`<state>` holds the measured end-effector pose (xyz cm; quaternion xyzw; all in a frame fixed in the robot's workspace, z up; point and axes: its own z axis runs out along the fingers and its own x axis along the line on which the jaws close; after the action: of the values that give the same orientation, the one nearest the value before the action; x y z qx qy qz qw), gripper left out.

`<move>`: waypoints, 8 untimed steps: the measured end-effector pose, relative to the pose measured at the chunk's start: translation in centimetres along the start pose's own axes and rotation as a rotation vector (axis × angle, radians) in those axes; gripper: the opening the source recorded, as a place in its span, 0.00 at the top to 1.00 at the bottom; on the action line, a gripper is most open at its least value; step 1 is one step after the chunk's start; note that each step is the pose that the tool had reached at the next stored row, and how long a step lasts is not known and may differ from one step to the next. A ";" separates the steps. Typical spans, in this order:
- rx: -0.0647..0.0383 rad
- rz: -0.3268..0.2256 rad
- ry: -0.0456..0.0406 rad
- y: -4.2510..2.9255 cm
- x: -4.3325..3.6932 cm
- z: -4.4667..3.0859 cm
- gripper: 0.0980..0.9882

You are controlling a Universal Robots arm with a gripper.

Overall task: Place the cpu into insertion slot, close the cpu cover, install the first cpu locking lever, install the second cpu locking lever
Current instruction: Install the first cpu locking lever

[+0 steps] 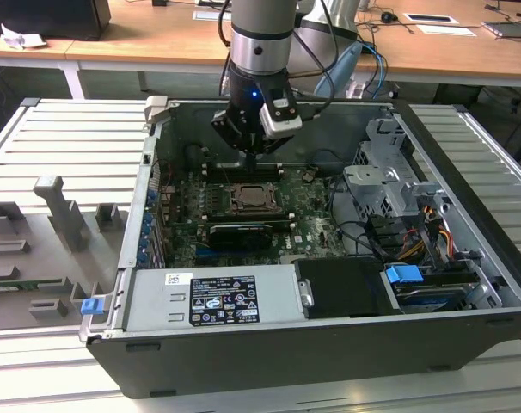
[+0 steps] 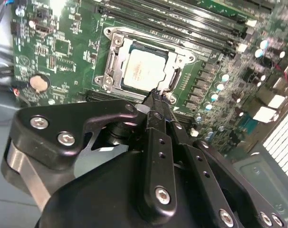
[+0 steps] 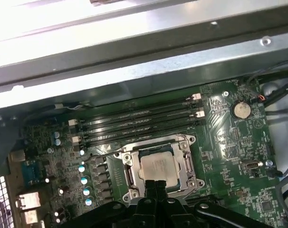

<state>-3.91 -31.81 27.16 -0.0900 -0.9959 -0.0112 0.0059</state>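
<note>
Jaws pinched together, empty, at the edge of the cpu cover over the cpu, print unreadable.

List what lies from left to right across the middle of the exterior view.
Grey fixture block → computer case's left wall → insertion slot → grey drive cage → ribbed table surface.

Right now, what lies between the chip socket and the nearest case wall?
Long black memory slots lie there, seen in the first wrist view.
</note>
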 end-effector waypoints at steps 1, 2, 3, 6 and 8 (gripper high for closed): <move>0.000 -0.020 0.0004 0.00 0.00 0.01 0.99; 0.001 -0.043 0.0009 0.00 0.00 0.01 0.99; 0.001 -0.061 0.0013 0.00 0.00 0.01 0.99; 0.002 -0.167 0.0036 0.00 0.00 0.05 0.99; 0.003 -0.210 0.0044 0.00 0.01 0.06 0.99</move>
<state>-3.92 -31.81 27.10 0.0149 -0.9998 -0.0105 0.0070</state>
